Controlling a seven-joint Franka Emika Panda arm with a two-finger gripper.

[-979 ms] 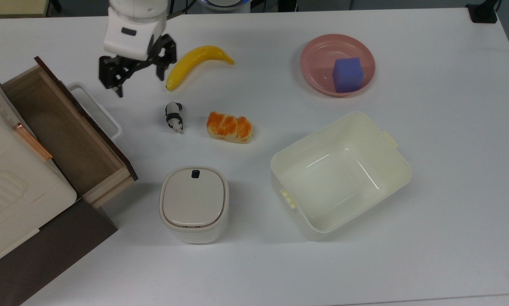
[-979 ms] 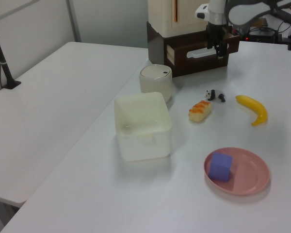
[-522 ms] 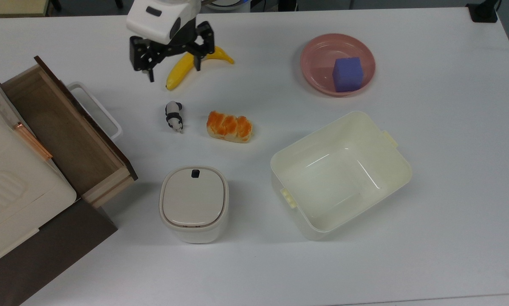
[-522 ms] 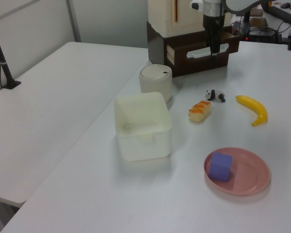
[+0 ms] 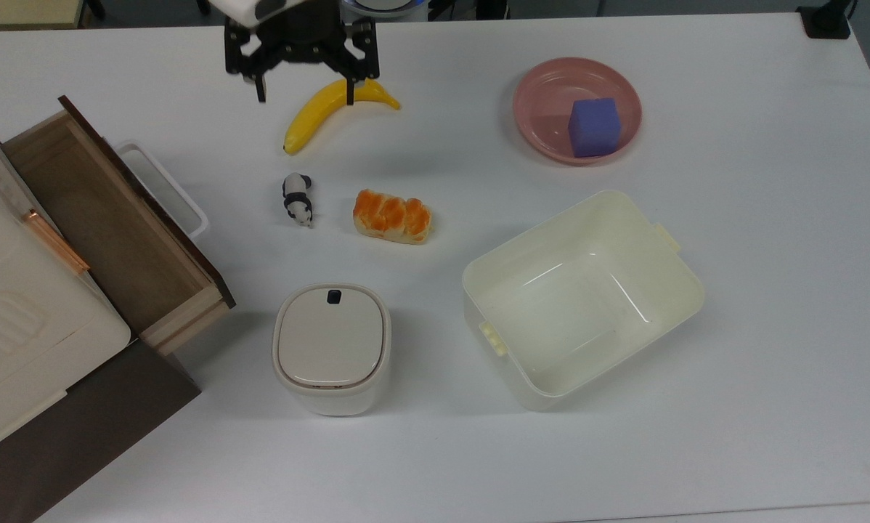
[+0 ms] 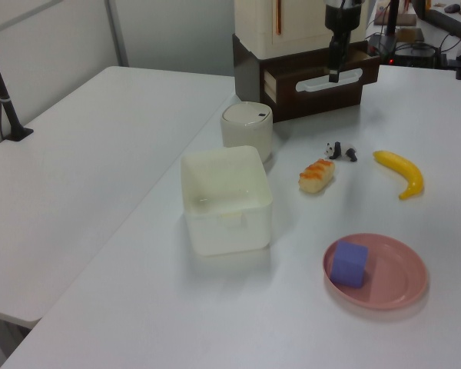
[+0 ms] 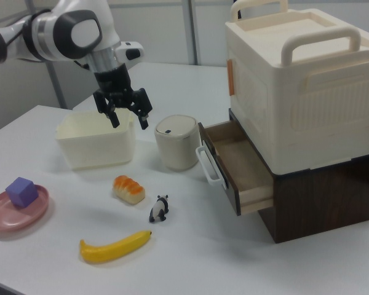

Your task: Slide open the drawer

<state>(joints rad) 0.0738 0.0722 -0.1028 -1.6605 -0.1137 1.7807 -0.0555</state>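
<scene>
The white table [image 5: 769, 327] is carrying everything, and at its left edge in the top view a dark brown cabinet [image 7: 332, 190] is sitting under a cream box with handles [image 7: 301, 80]. The drawer [image 5: 108, 225] is standing pulled out of that cabinet, showing its light wood interior, with its white loop handle [image 5: 163, 189] pointing toward the middle of the table. The cream plastic tub [image 5: 584, 298] is resting open toward the table's lower right in the top view, and the white lidded bin [image 5: 331, 349] is standing near the drawer's lower corner. The pink plate [image 5: 544, 131] is sitting toward the upper right edge, holding a purple cube [image 5: 592, 127]. The gripper [image 5: 304, 80] is hanging above the table near its upper edge in the top view, fingers spread wide and gripping nothing, over the banana [image 5: 326, 109] and well apart from the drawer handle. A bread roll [image 5: 392, 216] and a small panda figure [image 5: 298, 199] are lying near the table's middle.
</scene>
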